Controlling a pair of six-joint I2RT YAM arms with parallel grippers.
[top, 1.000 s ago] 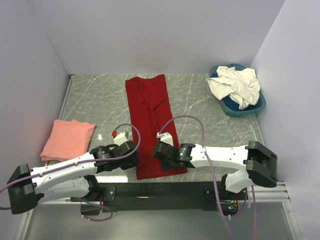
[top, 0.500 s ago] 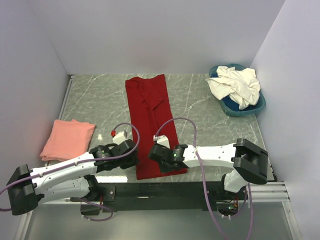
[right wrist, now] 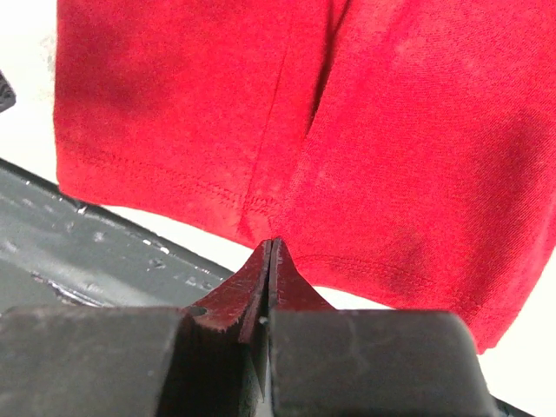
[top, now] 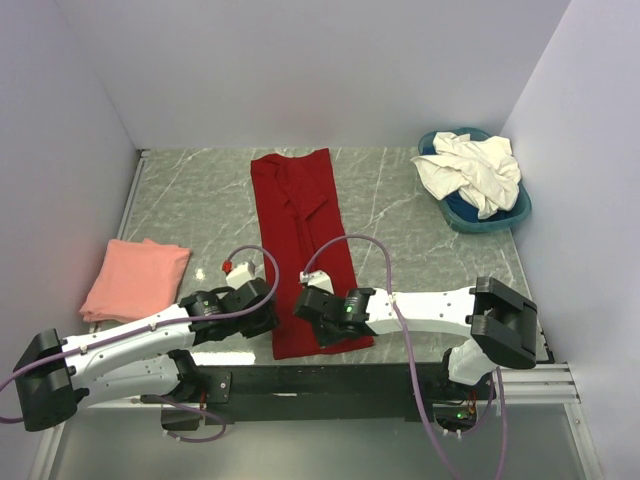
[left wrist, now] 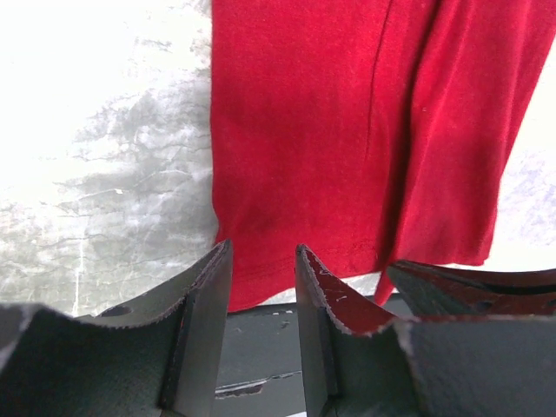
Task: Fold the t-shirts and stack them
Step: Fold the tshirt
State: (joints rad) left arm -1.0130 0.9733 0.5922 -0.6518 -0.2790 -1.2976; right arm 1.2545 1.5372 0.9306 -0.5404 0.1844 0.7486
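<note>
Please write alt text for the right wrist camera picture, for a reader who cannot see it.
The right gripper, its fingers shut together, points at the stitched hem of a deep red t-shirt that fills most of the view. A dark rail crosses the lower left corner. Whether any cloth is pinched cannot be told.

Evenly lit, a grey marbled tabletop is boxed by a pale left wall at nine o'clock, a back wall at twelve and a right wall at three, with a black rail at six.
</note>
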